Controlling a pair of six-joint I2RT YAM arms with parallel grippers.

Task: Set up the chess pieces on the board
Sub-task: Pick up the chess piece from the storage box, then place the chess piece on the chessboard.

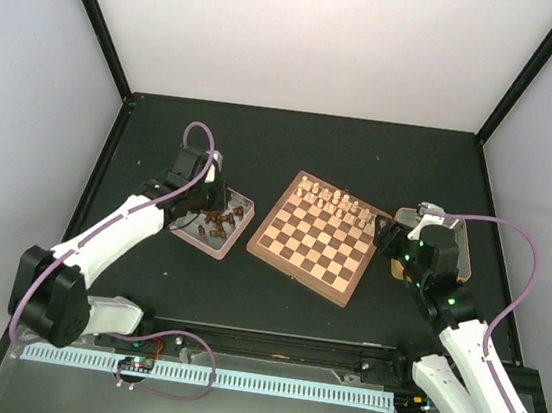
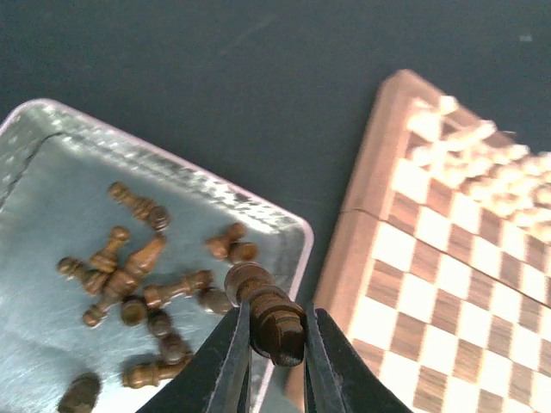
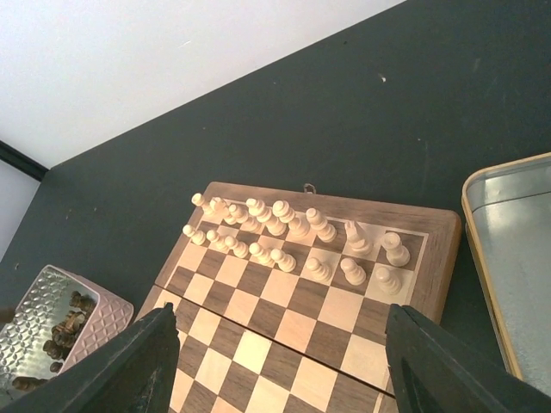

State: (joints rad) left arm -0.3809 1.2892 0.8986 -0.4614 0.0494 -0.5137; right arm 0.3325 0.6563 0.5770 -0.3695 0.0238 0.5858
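Here the left gripper (image 2: 277, 331) is clamping a dark brown chessman (image 2: 258, 297) over the metal tray (image 2: 52, 189); the right gripper (image 3: 280, 361) is holding its jaws apart above the chessboard (image 3: 258, 318).

The chess pieces (image 2: 129, 275) are dark brown, as is the held chess piece (image 2: 258, 297) between the black fingers (image 2: 215, 374) of the left gripper (image 2: 275, 317). Their tray (image 2: 215, 191) is embossed silver with a pink rim. The board (image 3: 430, 232) has light tan and dark brown checks inside a mid-brown rim. The chessmen (image 3: 275, 225) on its far rows are cream-white. The counter (image 3: 344, 112) is near-black. The right tray (image 3: 516, 258) is silver, edged in yellow.
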